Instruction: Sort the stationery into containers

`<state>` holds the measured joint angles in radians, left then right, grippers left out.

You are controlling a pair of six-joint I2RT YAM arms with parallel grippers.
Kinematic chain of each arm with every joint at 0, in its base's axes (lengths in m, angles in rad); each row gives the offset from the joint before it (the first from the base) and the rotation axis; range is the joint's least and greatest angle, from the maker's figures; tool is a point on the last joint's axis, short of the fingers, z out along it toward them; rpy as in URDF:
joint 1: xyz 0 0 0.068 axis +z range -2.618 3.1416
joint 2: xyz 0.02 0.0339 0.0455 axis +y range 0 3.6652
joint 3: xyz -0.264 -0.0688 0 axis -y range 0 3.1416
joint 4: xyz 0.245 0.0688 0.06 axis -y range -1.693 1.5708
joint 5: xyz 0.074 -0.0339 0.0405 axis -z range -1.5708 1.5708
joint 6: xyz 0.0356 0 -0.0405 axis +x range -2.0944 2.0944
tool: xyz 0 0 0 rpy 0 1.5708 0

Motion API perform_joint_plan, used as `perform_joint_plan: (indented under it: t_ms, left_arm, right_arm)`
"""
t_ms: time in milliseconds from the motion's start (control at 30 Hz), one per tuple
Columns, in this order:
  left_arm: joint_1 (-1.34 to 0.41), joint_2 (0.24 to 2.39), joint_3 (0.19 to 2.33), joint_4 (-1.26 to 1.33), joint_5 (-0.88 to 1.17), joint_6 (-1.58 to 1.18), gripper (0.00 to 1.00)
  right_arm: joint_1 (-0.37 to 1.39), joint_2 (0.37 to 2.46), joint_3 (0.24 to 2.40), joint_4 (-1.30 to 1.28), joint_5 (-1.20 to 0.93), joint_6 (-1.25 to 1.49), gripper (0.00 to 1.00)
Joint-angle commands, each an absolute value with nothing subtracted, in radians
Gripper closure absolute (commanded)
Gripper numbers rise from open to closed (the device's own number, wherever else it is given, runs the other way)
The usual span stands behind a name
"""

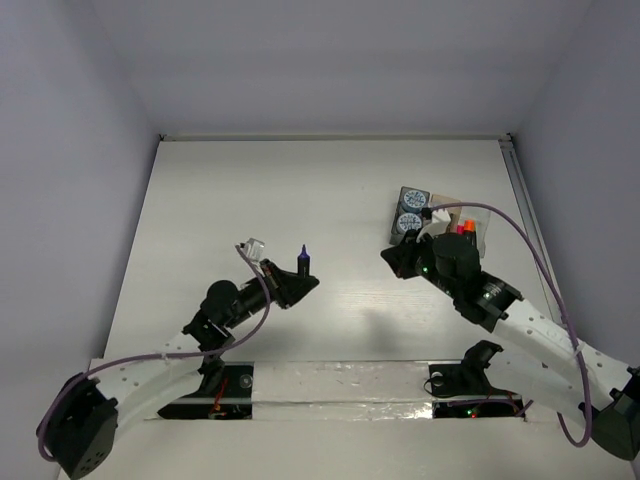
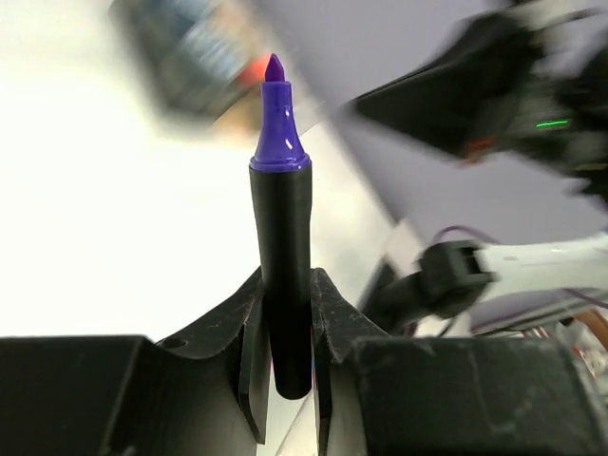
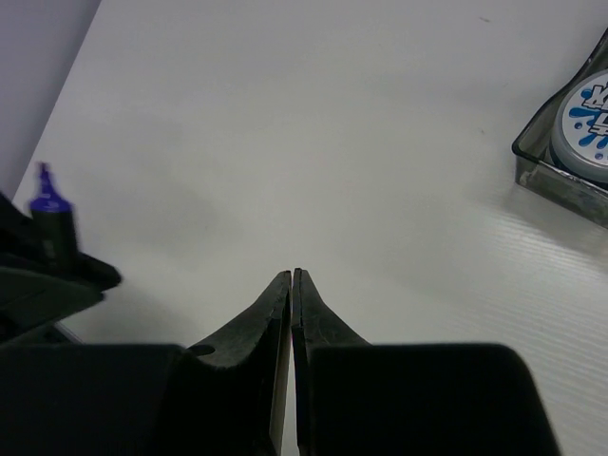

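Note:
My left gripper (image 1: 298, 283) is shut on a black-bodied highlighter (image 1: 303, 262) with a bare purple tip, holding it upright above the table left of centre. In the left wrist view the highlighter (image 2: 283, 218) stands between the fingers of the left gripper (image 2: 285, 313). My right gripper (image 1: 390, 257) is shut and empty, raised just left of the containers; its jaws (image 3: 293, 277) meet over bare table. The dark grey holder (image 1: 398, 208) holds two round blue-and-white pieces (image 1: 409, 222). The clear box (image 1: 480, 232) beside it holds an orange-capped marker (image 1: 467, 225). The holder's corner (image 3: 537, 157) shows in the right wrist view.
A small clear piece (image 1: 251, 247) is mounted on the left arm by its wrist. The left gripper and the highlighter (image 3: 47, 214) show at the left edge of the right wrist view. White walls enclose the table on three sides.

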<state>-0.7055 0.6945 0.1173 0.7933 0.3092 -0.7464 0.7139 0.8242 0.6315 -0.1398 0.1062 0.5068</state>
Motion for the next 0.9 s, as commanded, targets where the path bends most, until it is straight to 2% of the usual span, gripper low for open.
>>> perform_joint_plan:
  t_ms: [0,167,200,267,333,400,567,667,733,767,867]
  left_arm:
    - [-0.707,0.785,0.068,0.805,0.219,-0.819,1.00]
    - [-0.707,0.893,0.055,0.788,0.202,-0.836,1.00]
    - [-0.707,0.925,0.057,0.792,0.206,-0.838,0.89]
    - [-0.707,0.949,0.067,0.795,0.225,-0.835,0.77]
    - [-0.707,0.976,0.081,0.784,0.236,-0.827,0.53]
    - [-0.707,0.977,0.094,0.750,0.235,-0.815,0.40]
    - [-0.707,0.893,0.149,0.637,0.187,-0.769,0.32]
    - [-0.707,0.787,0.199,0.536,0.138,-0.738,0.19]
    - [-0.707,0.700,0.248,0.465,0.106,-0.707,0.18]
    - [-0.707,0.672,0.267,0.448,0.100,-0.697,0.18]
    - [-0.707,0.563,0.368,0.364,0.062,-0.640,0.17]
  right_arm:
    - [0.713,0.827,0.675,-0.120,0.138,0.474,0.90]
    - [0.713,0.833,0.680,-0.110,0.140,0.462,0.90]
    - [0.713,0.834,0.680,-0.107,0.140,0.460,0.89]
    - [0.713,0.838,0.681,-0.104,0.138,0.460,0.89]
    - [0.713,0.838,0.681,-0.104,0.140,0.459,0.89]
    - [0.713,0.833,0.680,-0.104,0.143,0.457,0.89]
    - [0.713,0.813,0.689,-0.115,0.163,0.446,0.88]
    - [0.713,0.785,0.707,-0.127,0.178,0.436,0.87]
    - [0.713,0.763,0.727,-0.135,0.196,0.433,0.83]
    - [0.713,0.752,0.735,-0.140,0.202,0.433,0.81]
    - [0.713,0.688,0.759,-0.133,0.213,0.422,0.66]
